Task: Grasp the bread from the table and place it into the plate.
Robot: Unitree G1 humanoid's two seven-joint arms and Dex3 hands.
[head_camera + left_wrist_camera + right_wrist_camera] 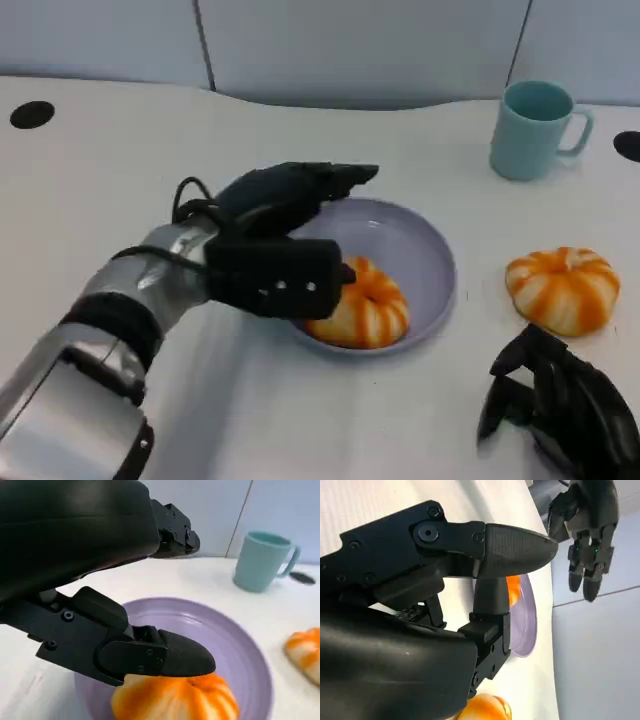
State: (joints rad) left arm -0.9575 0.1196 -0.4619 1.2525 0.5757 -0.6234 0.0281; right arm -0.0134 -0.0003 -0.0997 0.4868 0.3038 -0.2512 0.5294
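An orange-and-white striped bread (360,305) lies in the near left part of the lilac plate (420,240). My left hand (280,230) hovers over the plate's left side with its fingers stretched out above the rim. In the left wrist view its thumb (165,655) hovers above the bread (175,700) while the other fingers (175,530) stay well apart above the plate (240,640). Nothing is gripped. My right hand (565,405) rests low at the near right, holding nothing. The right wrist view shows the left hand (587,525) beyond the plate (527,620).
A second striped bread (563,288) lies on the table right of the plate, just beyond my right hand. A teal mug (535,128) stands at the back right. Black round marks sit at the table's far left (32,114) and far right (630,145).
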